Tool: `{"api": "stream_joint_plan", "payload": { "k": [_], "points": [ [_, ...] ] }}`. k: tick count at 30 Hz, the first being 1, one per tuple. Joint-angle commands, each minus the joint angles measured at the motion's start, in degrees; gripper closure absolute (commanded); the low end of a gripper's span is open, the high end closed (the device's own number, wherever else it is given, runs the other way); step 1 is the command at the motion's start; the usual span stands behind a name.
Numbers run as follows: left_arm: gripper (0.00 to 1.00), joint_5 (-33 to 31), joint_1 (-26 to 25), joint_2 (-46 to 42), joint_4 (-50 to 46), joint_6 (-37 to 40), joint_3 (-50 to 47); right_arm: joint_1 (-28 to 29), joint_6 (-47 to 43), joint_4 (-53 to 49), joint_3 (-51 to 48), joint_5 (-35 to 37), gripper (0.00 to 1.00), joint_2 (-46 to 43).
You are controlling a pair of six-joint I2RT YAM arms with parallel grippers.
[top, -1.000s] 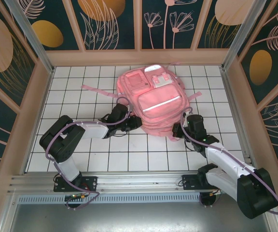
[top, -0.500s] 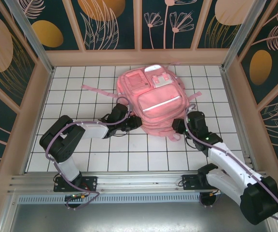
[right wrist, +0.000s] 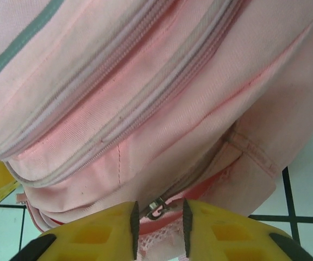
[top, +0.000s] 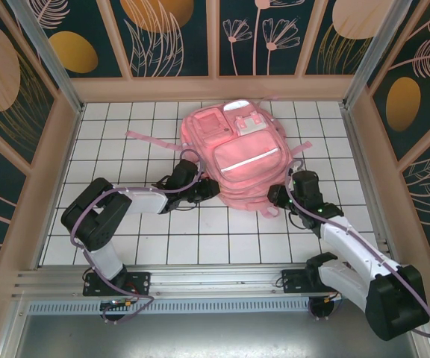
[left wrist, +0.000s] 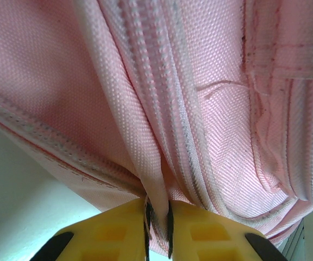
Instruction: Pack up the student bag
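Note:
The student bag [top: 237,160], a large matte pink backpack, lies flat in the middle of the white tiled table [top: 125,239]. My left gripper [top: 213,188] sits at its lower left edge. In the left wrist view that gripper [left wrist: 157,225] is shut on a fold of pink fabric [left wrist: 145,157] beside a zipper seam. My right gripper [top: 275,198] is at the bag's lower right corner. In the right wrist view it [right wrist: 158,225] is open, with a small metal zipper pull [right wrist: 155,208] between the jaws and touching neither pad.
Pink straps trail on the tiles at the left [top: 151,138] and right [top: 301,148] of the bag. Wooden-framed walls [top: 58,149] close in the table on three sides. Bare tiles lie in front of the bag, between the arms.
The right gripper's jaws have gone from shut to open at the bag's lower right corner, and that arm has shifted slightly. The left gripper and the bag have stayed put.

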Motion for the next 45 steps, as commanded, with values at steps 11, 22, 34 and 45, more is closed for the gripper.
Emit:
{"api": "stream_joint_plan", "payload": {
  "k": [11,22,34,45],
  "points": [
    [0.82,1.1,0.6,0.7,3.2,-0.1,0.4,-0.8,-2.4,10.3,-0.3,-5.7,0.66,6.5],
    [0.82,2.0,0.6,1.7,4.0,-0.4,1.2,-0.7,-2.9,12.0,-1.7,-9.6,0.79,8.6],
    [0.82,2.9,0.6,2.4,5.0,-1.2,1.5,10.1,2.9,19.1,-0.3,-13.4,0.82,13.5],
    [0.82,3.6,0.5,2.9,6.1,-2.1,2.0,19.5,6.9,23.5,2.0,-14.6,0.75,14.7]
  ]
}}
